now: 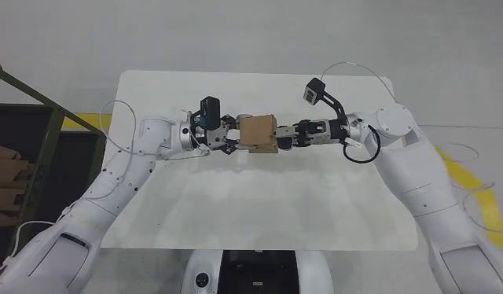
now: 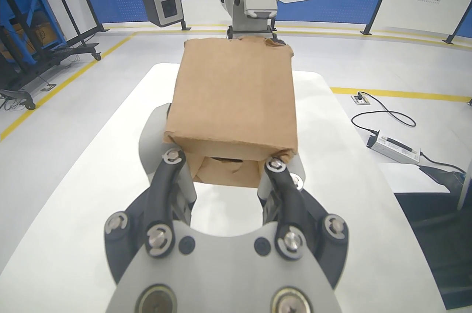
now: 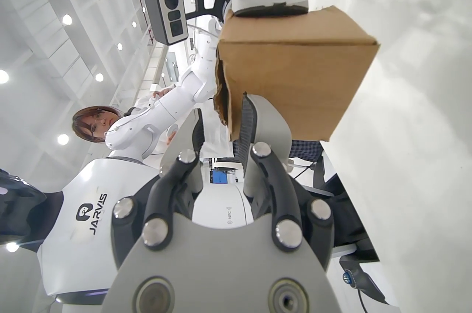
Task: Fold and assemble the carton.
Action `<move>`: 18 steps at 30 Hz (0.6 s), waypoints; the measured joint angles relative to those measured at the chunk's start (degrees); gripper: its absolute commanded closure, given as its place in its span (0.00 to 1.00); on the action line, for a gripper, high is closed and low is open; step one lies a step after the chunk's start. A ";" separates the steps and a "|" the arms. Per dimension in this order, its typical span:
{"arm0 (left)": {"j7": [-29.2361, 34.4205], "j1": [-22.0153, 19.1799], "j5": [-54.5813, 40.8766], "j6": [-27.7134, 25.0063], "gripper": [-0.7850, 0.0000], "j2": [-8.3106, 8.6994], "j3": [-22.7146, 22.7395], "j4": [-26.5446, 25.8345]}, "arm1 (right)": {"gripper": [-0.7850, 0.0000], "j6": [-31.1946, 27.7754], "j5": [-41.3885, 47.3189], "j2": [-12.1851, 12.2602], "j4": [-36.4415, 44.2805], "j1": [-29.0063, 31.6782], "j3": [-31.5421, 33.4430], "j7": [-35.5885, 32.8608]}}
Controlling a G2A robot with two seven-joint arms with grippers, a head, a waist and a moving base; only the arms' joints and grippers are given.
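**White table, mid-span: carton between two opposed grippers**

White table (image 1: 157, 207) under the arms served as the work surface, on a pale grey floor.

1. Left gripper (image 2: 225, 165) was clenched on the carton (image 2: 232, 100). One finger pad lay outside each side wall at the end facing it. That end stood partly open, with flaps folded inward.
2. Right gripper (image 3: 223, 124) met the opposite end of the carton (image 3: 295, 71), where the cardboard edge was ragged. It was not yet clamped there.
3. In the top view the left gripper (image 1: 233, 141), the carton (image 1: 258, 133) and the right gripper (image 1: 283, 137) stood in one line across the table.
4. Both wrists were level. The forearms ran inward from the two sides, with the elbows out wide and the upper arms sloping back to the near corners.
5. The carton was near the table's middle, somewhat toward the far edge and well apart from all four edges. Its underside was clear of the table.
6. A dark bin (image 1: 23, 137) holding flat cardboard stood just beside the table on the left arm's side. A cable and power adapter (image 2: 394, 145) lay on the floor beyond the other side.
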State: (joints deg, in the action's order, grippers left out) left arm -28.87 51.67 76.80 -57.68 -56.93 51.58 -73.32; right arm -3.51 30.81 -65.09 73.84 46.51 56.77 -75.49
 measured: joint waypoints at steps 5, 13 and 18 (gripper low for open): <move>0.38 0.08 -0.99 0.37 0.71 -0.19 0.47 0.58 | 0.87 0.22 0.02 0.09 0.63 0.51 0.16 -0.18; 1.39 0.29 -1.73 0.49 0.71 -0.43 1.11 0.74 | 1.00 0.72 -0.67 0.03 1.19 0.45 -0.23 0.06; 2.47 0.32 -1.30 0.39 0.71 -0.57 1.25 0.43 | 1.00 0.82 -0.99 -0.24 0.80 -0.20 -0.96 0.74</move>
State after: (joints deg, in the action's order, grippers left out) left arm -26.40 51.98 75.50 -57.29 -57.50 52.82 -72.89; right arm -2.70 29.82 -65.33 74.64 46.31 55.81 -74.75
